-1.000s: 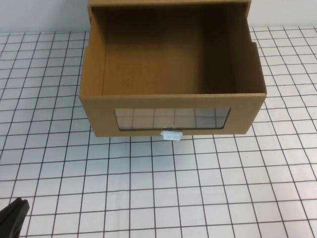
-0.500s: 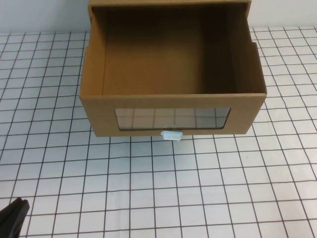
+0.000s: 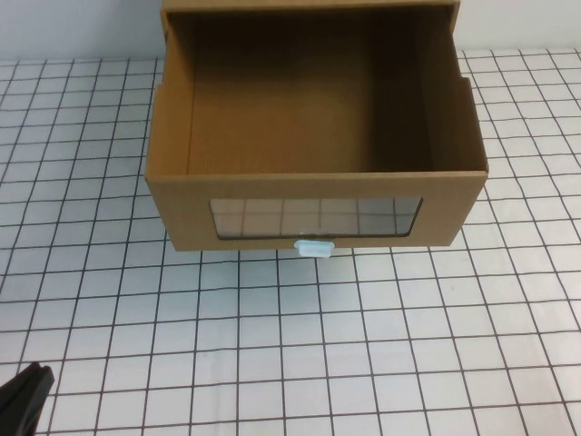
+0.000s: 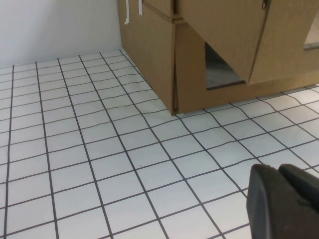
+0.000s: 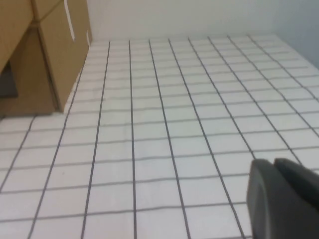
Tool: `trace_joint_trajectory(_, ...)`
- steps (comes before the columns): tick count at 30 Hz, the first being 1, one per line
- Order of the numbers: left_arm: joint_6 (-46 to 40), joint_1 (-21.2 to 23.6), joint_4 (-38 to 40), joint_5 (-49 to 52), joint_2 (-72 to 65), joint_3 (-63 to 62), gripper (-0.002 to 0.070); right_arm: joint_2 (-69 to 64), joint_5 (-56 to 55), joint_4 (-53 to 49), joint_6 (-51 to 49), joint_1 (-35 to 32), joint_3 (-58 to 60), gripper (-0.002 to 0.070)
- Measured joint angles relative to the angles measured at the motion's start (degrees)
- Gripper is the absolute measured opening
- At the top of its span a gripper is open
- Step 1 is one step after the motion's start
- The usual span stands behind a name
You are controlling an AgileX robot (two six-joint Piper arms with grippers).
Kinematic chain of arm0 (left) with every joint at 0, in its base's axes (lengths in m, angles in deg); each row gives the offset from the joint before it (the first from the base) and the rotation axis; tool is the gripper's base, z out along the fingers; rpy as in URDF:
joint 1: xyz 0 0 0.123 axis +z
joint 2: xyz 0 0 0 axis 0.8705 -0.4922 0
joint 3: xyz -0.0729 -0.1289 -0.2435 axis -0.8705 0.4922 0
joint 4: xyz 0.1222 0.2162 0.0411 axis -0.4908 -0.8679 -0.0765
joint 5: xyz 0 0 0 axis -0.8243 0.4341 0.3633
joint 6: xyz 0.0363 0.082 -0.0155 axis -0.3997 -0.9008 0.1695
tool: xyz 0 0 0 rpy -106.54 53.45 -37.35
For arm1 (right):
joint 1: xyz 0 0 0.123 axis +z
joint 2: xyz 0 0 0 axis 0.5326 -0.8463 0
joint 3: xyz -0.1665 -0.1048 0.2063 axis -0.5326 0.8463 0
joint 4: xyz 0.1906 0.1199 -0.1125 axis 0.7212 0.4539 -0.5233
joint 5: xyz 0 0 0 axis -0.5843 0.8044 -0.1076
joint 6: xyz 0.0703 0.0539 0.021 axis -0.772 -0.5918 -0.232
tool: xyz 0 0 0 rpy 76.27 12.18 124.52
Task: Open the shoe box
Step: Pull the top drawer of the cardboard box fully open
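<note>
The windowed brown cardboard shoe box (image 3: 318, 195) is standing open and empty in the high view; the left gripper (image 3: 23, 395) is resting well in front of the box, leftward. The left wrist view is showing it closed, empty. The right wrist view is showing the right gripper (image 5: 284, 199) closed, empty, well off the box's right side. A careless arm sweeping past could be pushing the box shut.

Lab test bench: gridded tabletop (image 3: 272, 363), blank wall (image 4: 50, 25)
</note>
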Motion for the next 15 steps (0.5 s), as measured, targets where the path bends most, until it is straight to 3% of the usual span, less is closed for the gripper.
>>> trace_joint_trajectory(15, 0.0, 0.0, 0.0, 0.0, 0.0, 0.0, -0.0005, 0.0, 6.1, -0.1, 1.6, 0.0, 0.0, -0.0013)
